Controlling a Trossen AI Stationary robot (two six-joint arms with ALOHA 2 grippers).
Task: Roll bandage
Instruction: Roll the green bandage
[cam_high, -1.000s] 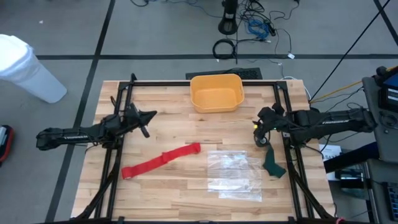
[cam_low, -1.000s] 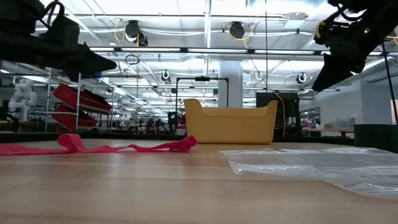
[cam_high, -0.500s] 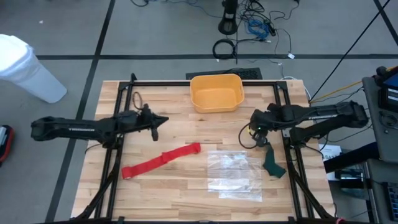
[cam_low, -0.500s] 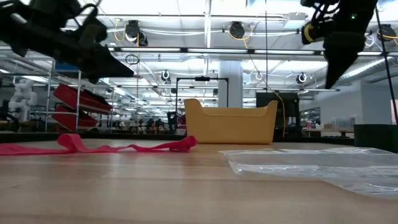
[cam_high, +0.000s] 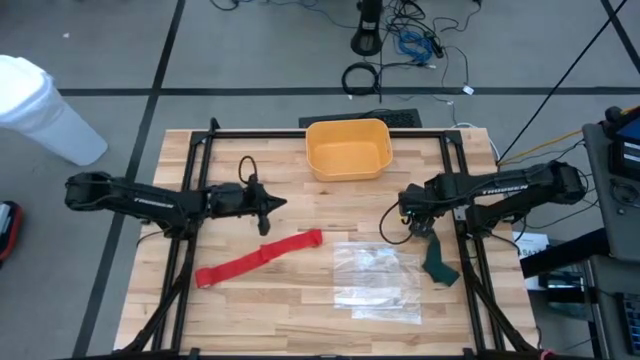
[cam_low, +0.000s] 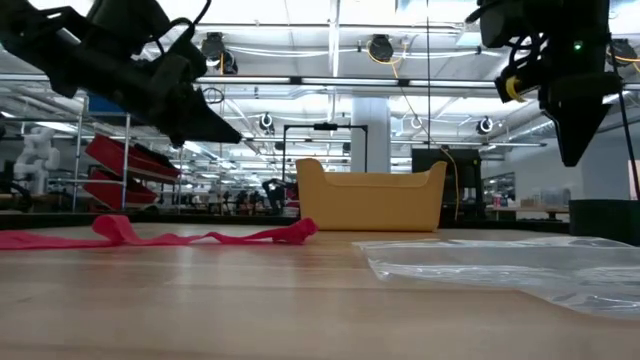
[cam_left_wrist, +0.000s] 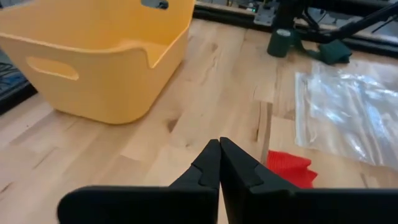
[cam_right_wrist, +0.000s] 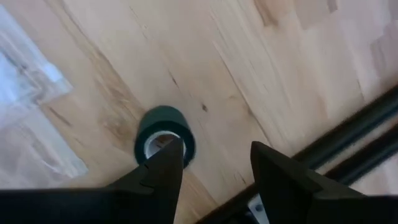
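Red bandage unrolled, flat on table

The bin sits at the far middle of the tabletop. The bandage lies nearer the front, left of the plastic bag. The left claw hovers behind the bandage; the right claw hangs above the tape roll, right of the bag.

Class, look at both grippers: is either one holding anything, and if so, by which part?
Nothing is held. The left gripper is shut on nothing above the table; the right gripper is open over a green roll. The bandage lies untouched.
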